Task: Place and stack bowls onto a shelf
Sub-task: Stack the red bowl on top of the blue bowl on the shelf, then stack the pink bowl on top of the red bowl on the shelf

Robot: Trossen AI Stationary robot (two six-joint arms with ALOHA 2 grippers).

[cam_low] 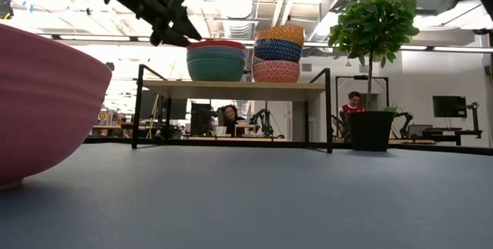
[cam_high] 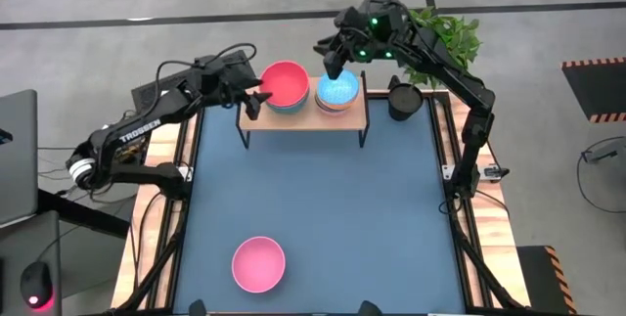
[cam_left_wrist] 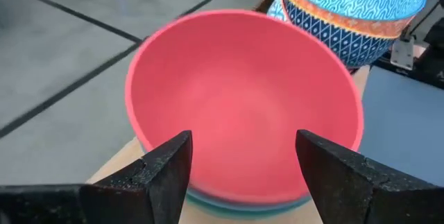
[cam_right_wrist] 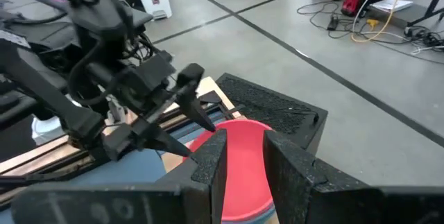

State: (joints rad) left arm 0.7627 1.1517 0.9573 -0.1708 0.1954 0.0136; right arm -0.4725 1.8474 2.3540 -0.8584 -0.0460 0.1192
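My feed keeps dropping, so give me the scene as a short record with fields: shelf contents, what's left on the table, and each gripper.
shelf: two stacks side by side
large stack: red bowl on top
small stack: bright blue bowl on top
left on table: pink bowl, near edge
left gripper: fingers open, empty, at the red bowl's rim
right gripper: empty, above the shelf by the small stack

Matt, smooth red bowl [cam_left_wrist: 243, 106]; glossy patterned bowls [cam_low: 278, 52] beside it; light-wood shelf [cam_high: 303, 115] on thin black metal legs; matt blue table [cam_high: 313, 208], matt pink bowl [cam_high: 258, 263]
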